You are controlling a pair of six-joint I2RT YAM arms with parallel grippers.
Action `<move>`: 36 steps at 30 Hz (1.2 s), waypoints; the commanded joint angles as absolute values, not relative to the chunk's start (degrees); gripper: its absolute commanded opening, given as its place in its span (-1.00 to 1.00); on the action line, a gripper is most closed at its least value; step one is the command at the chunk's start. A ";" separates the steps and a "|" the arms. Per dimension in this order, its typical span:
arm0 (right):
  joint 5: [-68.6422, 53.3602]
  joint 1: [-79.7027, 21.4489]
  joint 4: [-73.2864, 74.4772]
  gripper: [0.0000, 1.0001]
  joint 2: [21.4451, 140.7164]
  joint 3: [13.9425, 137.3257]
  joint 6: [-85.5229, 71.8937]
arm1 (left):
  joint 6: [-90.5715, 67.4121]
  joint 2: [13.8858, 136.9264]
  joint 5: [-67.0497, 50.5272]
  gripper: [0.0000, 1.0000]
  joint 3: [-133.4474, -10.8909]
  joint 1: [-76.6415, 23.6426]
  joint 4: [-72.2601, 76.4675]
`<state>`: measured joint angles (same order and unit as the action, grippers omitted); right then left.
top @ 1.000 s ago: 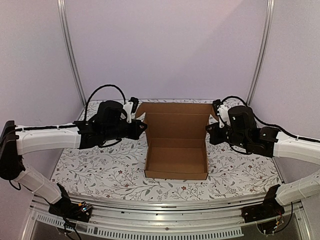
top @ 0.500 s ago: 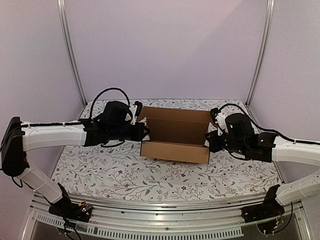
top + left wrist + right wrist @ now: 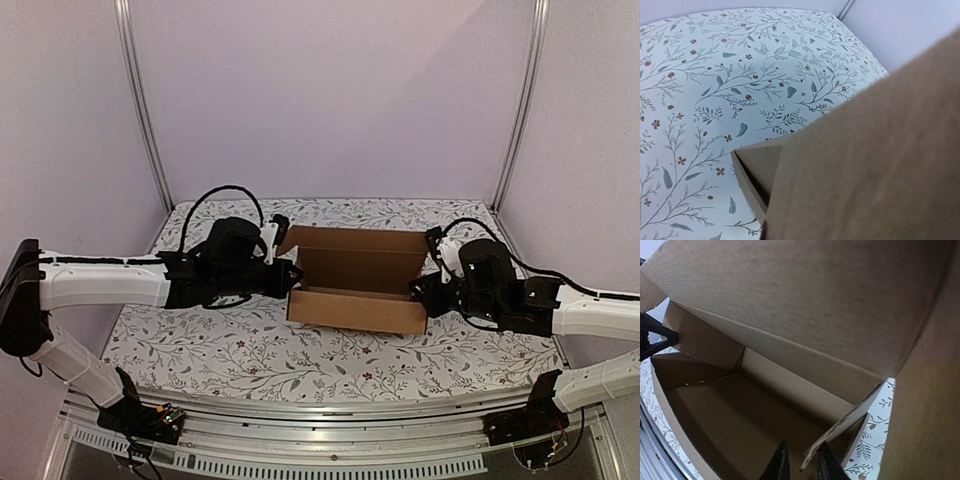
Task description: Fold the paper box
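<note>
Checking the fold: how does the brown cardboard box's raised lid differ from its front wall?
The brown cardboard lid stands taller than the front wall. The lid rises at the far side; the front wall stands at the near edge. The lid has end flaps; the front wall shows none. Both are the same corrugated cardboard.

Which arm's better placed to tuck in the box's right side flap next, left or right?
Probably right: the right gripper straddles that side flap of the paper box, fingers slightly apart. The left gripper is shut at the opposite end.
</note>
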<state>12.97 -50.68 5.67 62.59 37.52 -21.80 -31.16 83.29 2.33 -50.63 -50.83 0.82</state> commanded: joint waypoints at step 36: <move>7.20 -52.35 35.91 -0.04 34.52 44.99 -18.66 | -34.68 89.81 31.15 -1.00 -38.72 -63.50 4.85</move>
<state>6.26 -52.07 36.23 33.71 39.81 -21.63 -34.96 86.39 26.17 -41.87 -62.11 16.47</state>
